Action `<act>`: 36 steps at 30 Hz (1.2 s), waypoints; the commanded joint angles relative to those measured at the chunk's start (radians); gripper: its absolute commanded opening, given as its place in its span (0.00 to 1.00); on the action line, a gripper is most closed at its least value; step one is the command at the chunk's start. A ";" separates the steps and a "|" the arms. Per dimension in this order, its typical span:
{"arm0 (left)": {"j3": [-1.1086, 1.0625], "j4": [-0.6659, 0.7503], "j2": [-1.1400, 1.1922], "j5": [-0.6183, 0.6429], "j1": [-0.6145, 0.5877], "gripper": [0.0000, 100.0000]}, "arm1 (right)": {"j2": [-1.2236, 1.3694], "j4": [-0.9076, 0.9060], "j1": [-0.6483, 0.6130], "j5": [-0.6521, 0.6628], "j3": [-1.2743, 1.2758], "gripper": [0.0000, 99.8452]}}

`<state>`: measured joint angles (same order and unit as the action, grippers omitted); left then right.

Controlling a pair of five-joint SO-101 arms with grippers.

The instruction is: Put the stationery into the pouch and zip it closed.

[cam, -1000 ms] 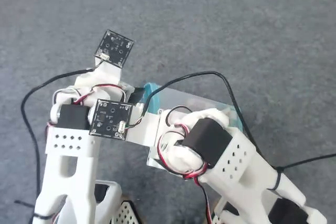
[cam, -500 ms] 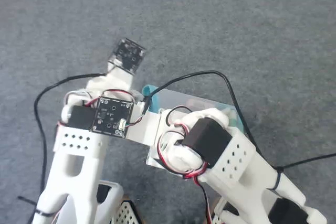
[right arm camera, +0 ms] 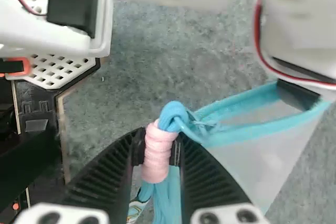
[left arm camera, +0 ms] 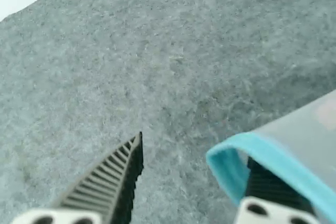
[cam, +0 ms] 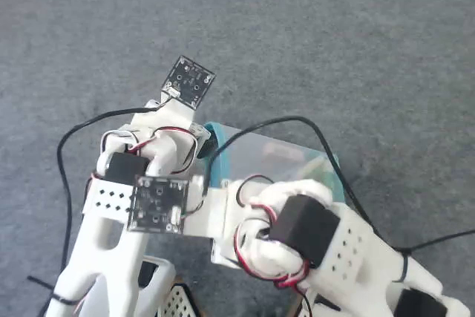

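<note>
A clear pouch with a blue trim is held up over the grey mat between the two arms. In the right wrist view my right gripper is shut on the pink zipper pull, whose blue cord knot sticks out above the fingers. My left gripper is open at the pouch's far corner. One of its fingers stands free over the mat, and the other sits behind the blue trim. The pouch's contents are too faint to make out.
Grey mat stretches open to the back and to both sides. Black cables loop over the pouch and off to the left. The white arm bases and perforated plates crowd the front edge.
The right arm's wrist has drawn back toward the front edge with the zipper pull held, baring more of the pouch. The left arm has shifted right along the pouch's far corner.
</note>
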<state>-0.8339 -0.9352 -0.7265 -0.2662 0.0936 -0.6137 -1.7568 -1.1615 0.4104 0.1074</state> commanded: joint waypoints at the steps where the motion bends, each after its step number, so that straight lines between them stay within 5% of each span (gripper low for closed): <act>1: 0.001 0.071 0.008 0.018 0.011 0.30 | -0.050 -0.039 -0.028 0.020 -0.005 0.01; 5: -0.038 0.112 0.006 0.018 0.043 0.26 | -0.061 -0.038 -0.024 0.018 -0.005 0.01; 10: -0.064 0.117 -0.002 0.026 0.095 0.00 | -0.061 -0.036 0.004 0.017 -0.005 0.01; 16: -0.019 0.094 -0.003 0.164 -0.018 0.01 | -0.061 -0.036 0.186 0.014 -0.005 0.01; 21: 0.090 -0.071 -0.003 0.201 -0.155 0.01 | -0.051 -0.033 0.303 0.012 0.002 0.01; 26: 0.153 -0.146 0.005 0.321 -0.199 0.01 | -0.062 -0.005 0.160 0.012 0.046 0.04; 36: 0.157 -0.147 0.005 0.405 -0.184 0.01 | -0.084 0.010 -0.110 0.037 0.069 0.36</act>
<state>-0.7511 -1.0810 -0.7250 0.1128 -0.0813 -0.6429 -1.7522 -1.2336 0.4120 0.1872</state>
